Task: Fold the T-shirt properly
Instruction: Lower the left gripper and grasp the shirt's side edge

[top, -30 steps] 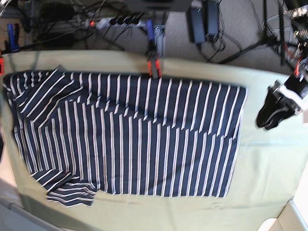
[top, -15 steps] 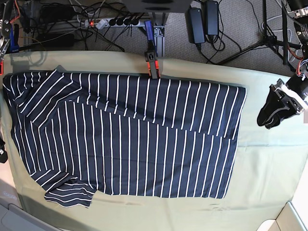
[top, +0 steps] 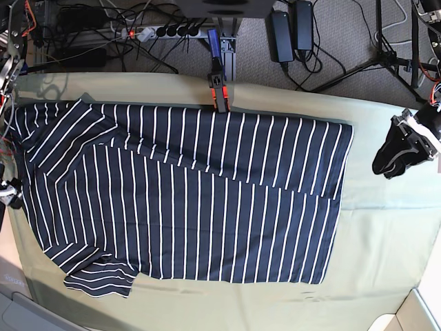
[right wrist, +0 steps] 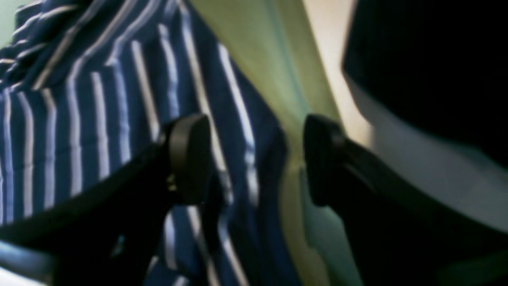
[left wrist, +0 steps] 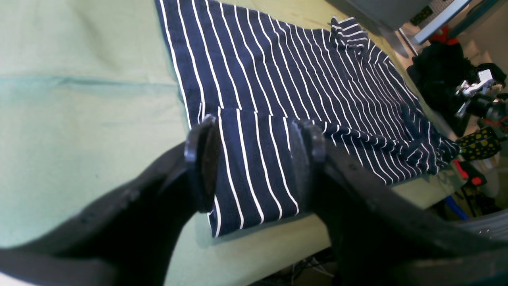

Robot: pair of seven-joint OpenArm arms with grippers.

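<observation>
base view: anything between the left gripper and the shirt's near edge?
Nothing but bare pale green cloth. In the base view the left gripper hangs off to the side of the T-shirt, jaws open, holding nothing.

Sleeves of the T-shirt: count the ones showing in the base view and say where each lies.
2. One sleeve lies folded at the top-left corner of the T-shirt; the other sleeve sticks out at the bottom-left corner. No more seem hidden.

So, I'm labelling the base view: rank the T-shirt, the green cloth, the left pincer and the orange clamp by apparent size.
1. green cloth
2. T-shirt
3. left pincer
4. orange clamp
</observation>
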